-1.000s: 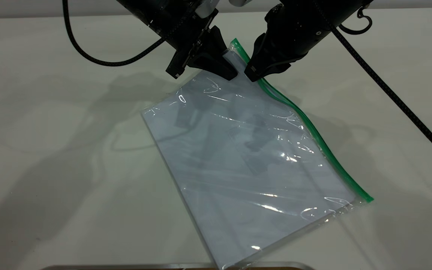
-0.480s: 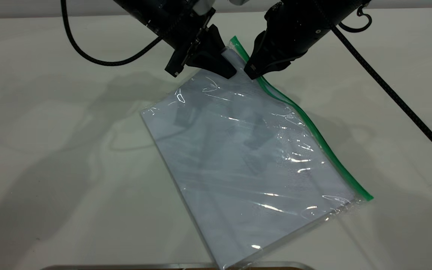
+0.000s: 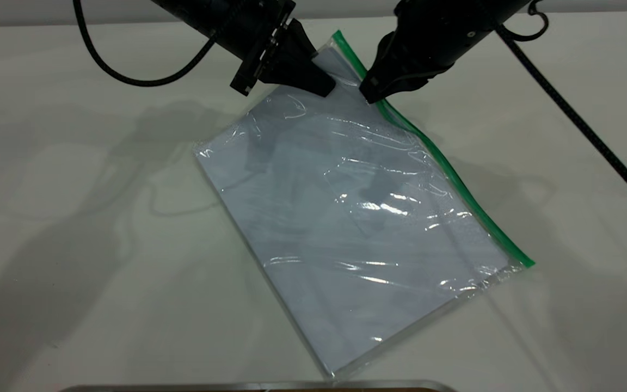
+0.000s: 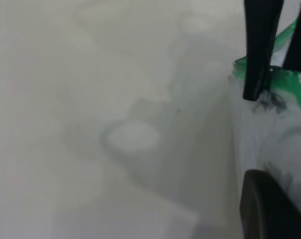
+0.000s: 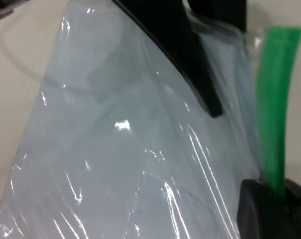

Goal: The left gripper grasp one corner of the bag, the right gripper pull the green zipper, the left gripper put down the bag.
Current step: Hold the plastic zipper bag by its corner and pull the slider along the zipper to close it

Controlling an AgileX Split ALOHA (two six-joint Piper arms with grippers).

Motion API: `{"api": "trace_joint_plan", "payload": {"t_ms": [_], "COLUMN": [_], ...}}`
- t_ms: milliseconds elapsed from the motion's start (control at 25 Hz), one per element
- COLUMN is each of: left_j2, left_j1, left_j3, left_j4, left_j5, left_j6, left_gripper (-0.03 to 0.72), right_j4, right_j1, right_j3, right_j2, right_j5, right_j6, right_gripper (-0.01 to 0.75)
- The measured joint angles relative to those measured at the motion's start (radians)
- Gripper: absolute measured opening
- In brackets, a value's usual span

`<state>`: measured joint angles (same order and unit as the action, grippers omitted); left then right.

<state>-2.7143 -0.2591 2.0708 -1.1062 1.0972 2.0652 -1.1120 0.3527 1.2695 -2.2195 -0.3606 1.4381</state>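
Left gripper (image 3: 321, 84) pinching bag (image 3: 346, 218) at far corner, now raised higher than half a second ago; far end lifted, near end resting on table (image 3: 74, 218). Lifted and taut enough for pulling, probably. Right gripper (image 3: 368, 93) closed on green zipper (image 3: 455, 182) just beside that corner; strip pinched between fingers.

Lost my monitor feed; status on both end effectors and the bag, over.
Left end effector clamped on clear plastic bag corner, lifted. Right end effector shut on green zipper strip. Nothing in the way.
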Motion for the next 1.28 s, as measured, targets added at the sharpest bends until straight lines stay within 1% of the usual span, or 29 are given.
{"api": "trace_joint_plan", "payload": {"t_ms": [240,560,800,1040,1280], "left_j2": [0.0,0.0,0.0,0.0,0.001], "left_j1": [0.002,0.009,0.035,0.066,0.068], "left_j3": [0.001,0.028,0.029,0.029,0.03], "left_j4": [-0.015,-0.012,-0.015,0.018,0.058], "left_j5": [0.001,0.013,0.015,0.014,0.014], "left_j6": [-0.001,-0.023,-0.057,-0.087,-0.133], "left_gripper": [0.053,0.053,0.053,0.053,0.053], "right_j4": [0.002,0.012,0.027,0.032,0.032], "right_j1": [-0.028,-0.066,-0.117,-0.178,-0.204], "right_j3": [-0.002,-0.053,-0.091,-0.117,-0.119], "right_j2": [-0.002,-0.002,-0.006,-0.011,-0.011], "right_j5": [-0.018,-0.008,-0.012,-0.018,-0.044], "right_j6": [-0.005,-0.005,-0.014,-0.017,-0.023], "right_gripper": [0.033,0.033,0.034,0.037,0.038]}}
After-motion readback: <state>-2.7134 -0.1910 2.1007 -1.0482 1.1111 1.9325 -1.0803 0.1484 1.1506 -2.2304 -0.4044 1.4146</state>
